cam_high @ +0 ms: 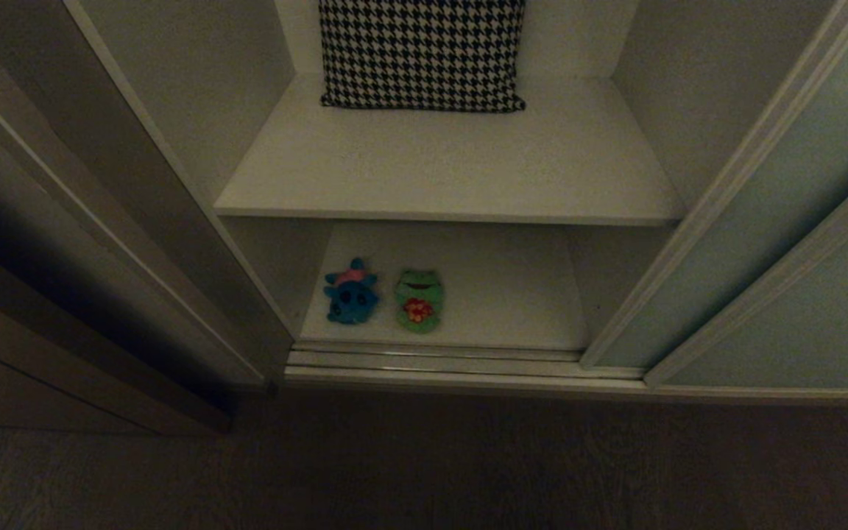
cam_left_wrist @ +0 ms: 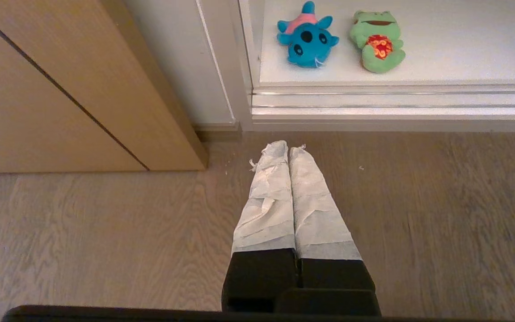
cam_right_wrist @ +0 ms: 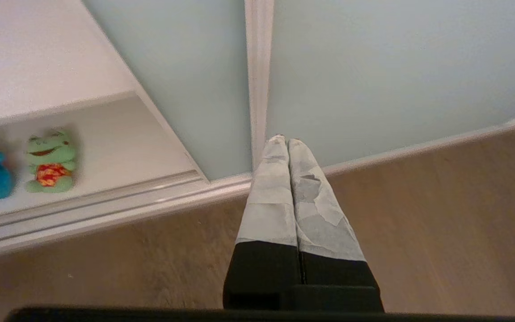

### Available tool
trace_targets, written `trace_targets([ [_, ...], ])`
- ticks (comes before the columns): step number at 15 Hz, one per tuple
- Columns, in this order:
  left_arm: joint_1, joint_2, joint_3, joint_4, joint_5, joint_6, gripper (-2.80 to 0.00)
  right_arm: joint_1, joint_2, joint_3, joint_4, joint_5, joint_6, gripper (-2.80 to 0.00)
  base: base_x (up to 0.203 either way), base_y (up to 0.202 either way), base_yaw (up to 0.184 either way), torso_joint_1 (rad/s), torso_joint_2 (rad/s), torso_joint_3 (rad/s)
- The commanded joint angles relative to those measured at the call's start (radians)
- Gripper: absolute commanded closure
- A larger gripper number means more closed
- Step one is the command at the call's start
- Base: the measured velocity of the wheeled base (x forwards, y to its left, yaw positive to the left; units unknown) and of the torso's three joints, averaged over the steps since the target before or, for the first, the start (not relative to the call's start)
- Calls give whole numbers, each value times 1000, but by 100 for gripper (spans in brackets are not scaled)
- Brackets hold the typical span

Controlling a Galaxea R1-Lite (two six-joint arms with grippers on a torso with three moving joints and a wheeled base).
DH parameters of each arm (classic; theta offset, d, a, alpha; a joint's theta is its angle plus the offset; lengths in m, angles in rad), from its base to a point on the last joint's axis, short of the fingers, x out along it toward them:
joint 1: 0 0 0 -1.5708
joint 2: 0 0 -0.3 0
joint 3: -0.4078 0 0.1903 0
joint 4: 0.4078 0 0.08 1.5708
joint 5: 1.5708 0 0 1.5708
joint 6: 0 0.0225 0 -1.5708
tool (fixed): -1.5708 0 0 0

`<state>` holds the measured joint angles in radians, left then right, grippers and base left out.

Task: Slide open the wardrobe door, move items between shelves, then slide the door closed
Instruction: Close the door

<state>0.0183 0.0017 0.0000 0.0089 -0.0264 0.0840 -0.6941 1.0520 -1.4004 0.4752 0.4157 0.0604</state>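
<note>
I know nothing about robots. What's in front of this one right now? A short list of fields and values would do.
Wardrobe door: pale grey-green sliding door, slid to the right, interior exposed
Upper shelf: holds a houndstooth cushion at the back
Lower shelf: blue plush toy and green frog plush, side by side near the front
Left tool: shut, empty, above the wooden floor
Right tool: shut, empty, near the door's cream frame

Wardrobe surfaces and finishes
Matt door panel (cam_right_wrist: 373,67); smooth white shelf (cam_high: 453,162); ribbed metal track (cam_left_wrist: 396,100); wood-grain floor (cam_left_wrist: 418,201); plush cloth frog (cam_left_wrist: 378,42); woven cushion (cam_high: 422,51).
</note>
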Motion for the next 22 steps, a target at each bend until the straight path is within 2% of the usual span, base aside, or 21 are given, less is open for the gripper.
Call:
trace_targets([
  [1, 0, 1, 0, 0, 0, 0, 0, -10, 66, 3, -17, 44, 1, 0, 0, 0, 0, 0, 0, 0],
  [4, 0, 1, 0, 0, 0, 0, 0, -14, 111, -3, -24, 171, -1, 0, 0, 0, 0, 0, 0, 0],
  [8, 2, 1, 0, 0, 0, 0, 0, -18, 162, -4, -66, 244, -1, 0, 0, 0, 0, 0, 0, 0],
  [22, 0, 1, 0, 0, 0, 0, 0, -23, 346, -6, -267, 252, 0, 0, 0, 0, 0, 0, 0, 0],
])
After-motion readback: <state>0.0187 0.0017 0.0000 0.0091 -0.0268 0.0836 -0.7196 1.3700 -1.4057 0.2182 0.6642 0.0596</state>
